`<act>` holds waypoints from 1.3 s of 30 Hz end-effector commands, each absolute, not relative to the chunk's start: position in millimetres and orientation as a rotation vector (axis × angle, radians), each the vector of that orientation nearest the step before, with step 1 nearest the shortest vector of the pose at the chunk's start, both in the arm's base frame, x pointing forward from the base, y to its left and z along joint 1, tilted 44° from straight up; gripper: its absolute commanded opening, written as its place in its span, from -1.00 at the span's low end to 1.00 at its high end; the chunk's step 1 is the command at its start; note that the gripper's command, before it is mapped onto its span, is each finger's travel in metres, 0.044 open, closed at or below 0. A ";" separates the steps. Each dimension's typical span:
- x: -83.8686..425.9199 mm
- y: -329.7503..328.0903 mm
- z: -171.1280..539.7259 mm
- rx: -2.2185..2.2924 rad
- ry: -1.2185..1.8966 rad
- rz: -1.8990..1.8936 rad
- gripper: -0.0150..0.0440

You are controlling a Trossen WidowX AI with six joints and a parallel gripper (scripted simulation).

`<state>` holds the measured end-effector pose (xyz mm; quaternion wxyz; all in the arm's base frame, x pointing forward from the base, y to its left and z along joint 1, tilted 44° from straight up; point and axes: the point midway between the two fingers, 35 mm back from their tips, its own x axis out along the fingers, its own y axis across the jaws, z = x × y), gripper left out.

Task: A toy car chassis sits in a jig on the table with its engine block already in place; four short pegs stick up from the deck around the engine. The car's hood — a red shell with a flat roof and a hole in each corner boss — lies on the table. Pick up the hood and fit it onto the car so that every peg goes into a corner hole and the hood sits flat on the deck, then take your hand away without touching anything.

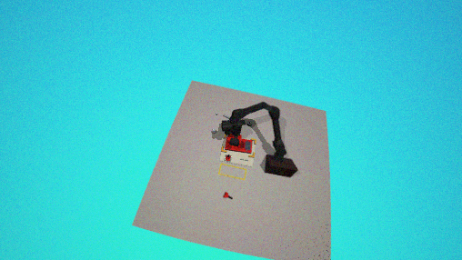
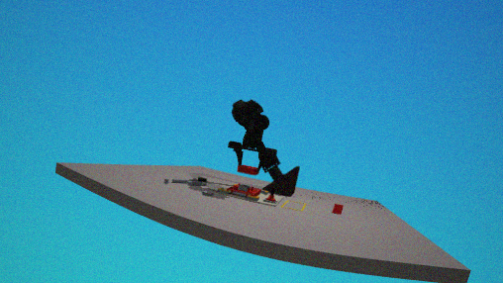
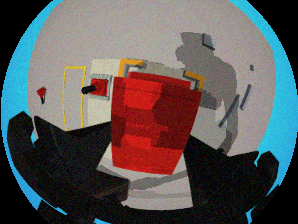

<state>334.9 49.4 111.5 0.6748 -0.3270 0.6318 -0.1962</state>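
The hood (image 2: pixel 248 170) (image 3: pixel 152 125) is a red shell held roof up. My gripper (image 2: pixel 250 166) (image 3: pixel 149 131) is shut on it, one finger at each side, and holds it in the air above the car. The chassis (image 1: pixel 245 147) (image 2: pixel 238 191) is red with a grey engine block and sits in the jig (image 1: pixel 238 159), a pale plate with yellow corner brackets. In the wrist view the hood covers most of the chassis; only a red edge (image 3: pixel 160 78) shows past it. The pegs and the hood's corner holes cannot be made out.
A red toggle piece with a black handle (image 1: pixel 228 157) (image 2: pixel 270 198) (image 3: pixel 100 87) stands on the jig plate. A yellow outline (image 1: pixel 232 176) (image 3: pixel 63 100) lies beside it. A small red object (image 1: pixel 226 195) (image 2: pixel 338 209) (image 3: pixel 42 92) lies farther off. Thin grey bars (image 3: pixel 229 111) lie on the other side.
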 end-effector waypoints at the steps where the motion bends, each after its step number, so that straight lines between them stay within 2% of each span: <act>1: 334.7 48.8 112.4 -0.752 1.419 -0.430 -0.49; 15: 340.9 13.5 82.0 -0.753 1.417 -0.432 -0.49; 39: 340.9 12.4 82.1 -0.753 1.417 -0.432 -0.49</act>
